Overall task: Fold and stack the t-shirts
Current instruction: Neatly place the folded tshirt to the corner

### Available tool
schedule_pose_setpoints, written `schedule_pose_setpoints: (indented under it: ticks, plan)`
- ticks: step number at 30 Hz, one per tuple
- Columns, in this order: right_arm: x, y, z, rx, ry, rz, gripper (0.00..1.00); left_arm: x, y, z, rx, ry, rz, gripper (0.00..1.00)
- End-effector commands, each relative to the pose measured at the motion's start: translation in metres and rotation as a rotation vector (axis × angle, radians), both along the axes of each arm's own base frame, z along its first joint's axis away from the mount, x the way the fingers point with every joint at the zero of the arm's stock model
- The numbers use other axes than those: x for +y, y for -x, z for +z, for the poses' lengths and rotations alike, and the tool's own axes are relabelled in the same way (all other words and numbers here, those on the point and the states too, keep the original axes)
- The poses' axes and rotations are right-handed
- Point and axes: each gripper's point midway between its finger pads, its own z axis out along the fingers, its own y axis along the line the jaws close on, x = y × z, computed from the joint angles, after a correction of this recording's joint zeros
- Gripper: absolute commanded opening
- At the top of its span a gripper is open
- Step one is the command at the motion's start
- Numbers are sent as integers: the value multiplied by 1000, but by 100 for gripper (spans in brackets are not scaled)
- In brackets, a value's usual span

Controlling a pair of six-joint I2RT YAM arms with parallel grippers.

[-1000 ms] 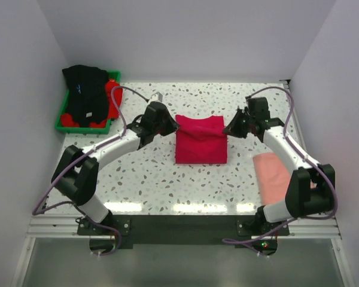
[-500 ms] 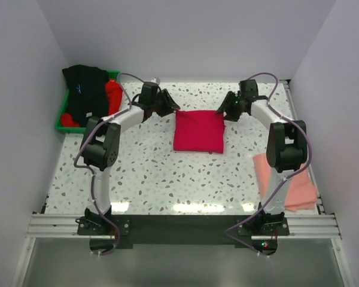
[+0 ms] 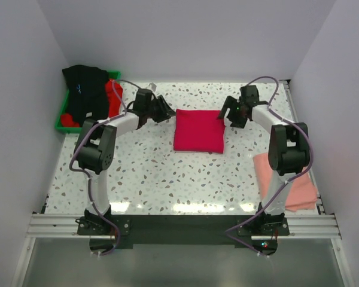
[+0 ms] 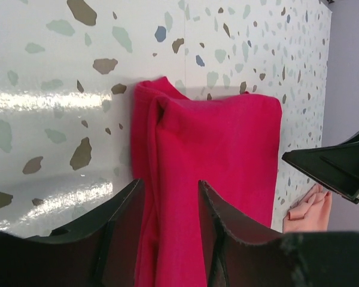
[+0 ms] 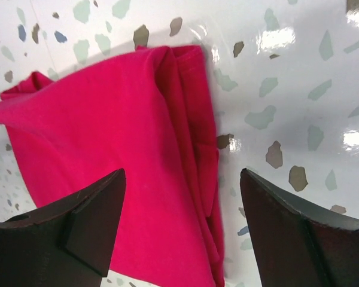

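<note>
Left hand (image 3: pixel 167 111): hangs with fingers apart at the far left corner of the folded crimson-pink t-shirt (image 3: pixel 198 133), which lies mid-bench (image 3: pixel 143 173). Right hand (image 3: pixel 226 115): hangs at the far right corner, spread wide, holding nothing. Salmon-pink t-shirt (image 3: pixel 285 179): lies by the right edge.

Both arms stretch far forward, elbows raised, forearms turned inward toward each other. The left hand (image 3: pixel 166 110) and the right hand (image 3: pixel 226 113) sit low, fingers spread apart, gripping nothing.
</note>
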Motion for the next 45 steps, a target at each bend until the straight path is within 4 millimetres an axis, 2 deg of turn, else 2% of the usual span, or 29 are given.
schedule_pose_setpoints:
  ticks: [1, 6, 10, 11, 13, 14, 15, 18, 20, 21, 23, 29, 37, 45]
  plan:
    - [3, -2, 4, -54, 44, 32, 80, -12, 4, 29, -101, 14, -31, 45]
    - [8, -1, -12, -33, 63, 48, 79, -19, 0, 23, -97, -5, -46, 38]
    - [8, -3, -20, -18, 72, 48, 76, -24, -13, 16, -93, -26, -55, 37]
    - [7, -4, -22, -10, 75, 46, 75, -23, -16, 4, -75, -41, -55, 37]
    - [5, -6, -25, -3, 82, 40, 74, -25, -26, 4, -74, -55, -49, 38]
    - [6, -8, -24, -6, 83, 40, 74, -25, -28, -10, -53, -67, -54, 38]
    - [6, -8, -28, 0, 87, 42, 74, -27, -36, -5, -63, -70, -52, 38]
    - [5, -11, -30, 3, 93, 36, 73, -31, -51, -15, -65, -83, -52, 38]
    - [3, -14, -29, 1, 100, 28, 73, -30, -51, -37, -11, -107, -53, 38]
    - [2, -14, -32, 8, 102, 22, 73, -31, -57, -34, -17, -106, -50, 38]
    - [3, -16, -33, 12, 96, 15, 73, -32, -61, -45, 0, -116, -48, 38]
    - [8, -15, -44, 39, 68, 20, 72, -31, -62, -63, 33, -123, -39, 40]
    - [17, 4, -48, 59, 47, 52, 70, -30, -60, -60, 27, -115, -36, 42]
    - [31, 25, -76, 116, 105, 63, 63, -30, -57, -62, 33, -105, -35, 42]
